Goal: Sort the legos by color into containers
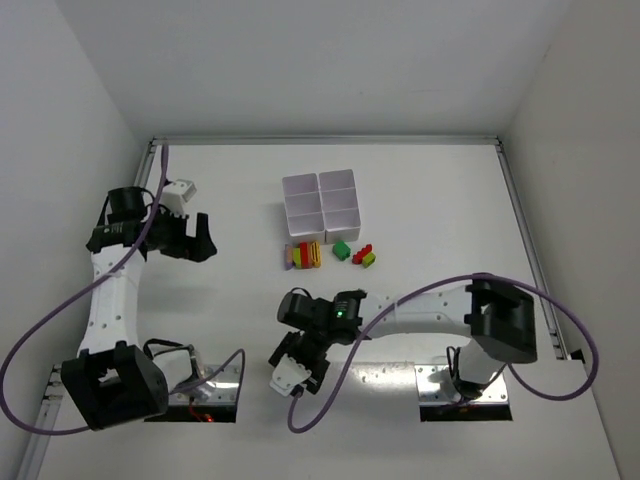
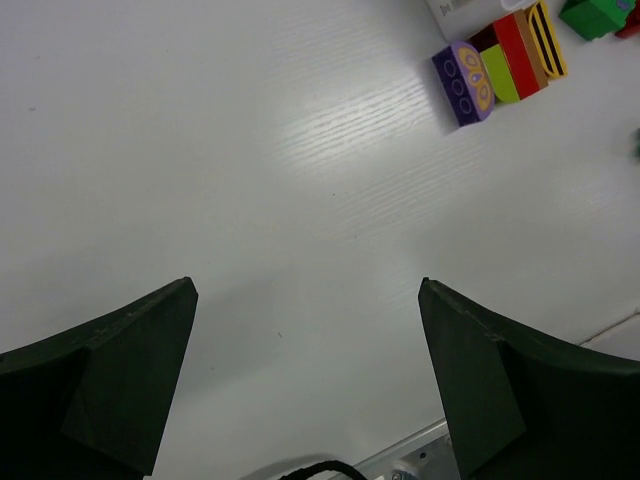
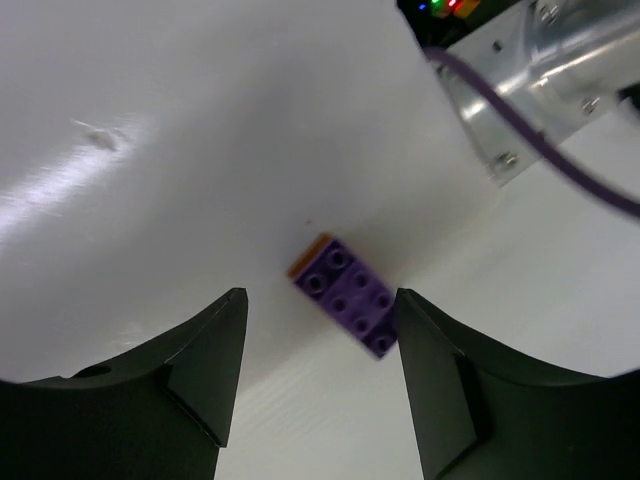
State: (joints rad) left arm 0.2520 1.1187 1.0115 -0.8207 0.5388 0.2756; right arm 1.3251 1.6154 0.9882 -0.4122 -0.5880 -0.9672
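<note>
Left gripper point(image 2: 305, 285) fills the bottom of its wrist view: jaws wide, only bare table point(image 2: 250, 150) between them.
Stuck-together legos point(image 2: 500, 62) sit upper right in that view, just below the containers point(image 1: 320, 205) at upper centre of the top view; no brick shows inside them. Right gripper point(image 3: 320, 295), lower centre of the top view, is only part open. It hovers over a stray purple brick point(image 3: 350, 298) with orange under it, well apart from the containers. Risk: the brick lies skewed, nearer the frame-right finger, so closing could spin or flick it. Lifting both colours together would mis-sort one.
</note>
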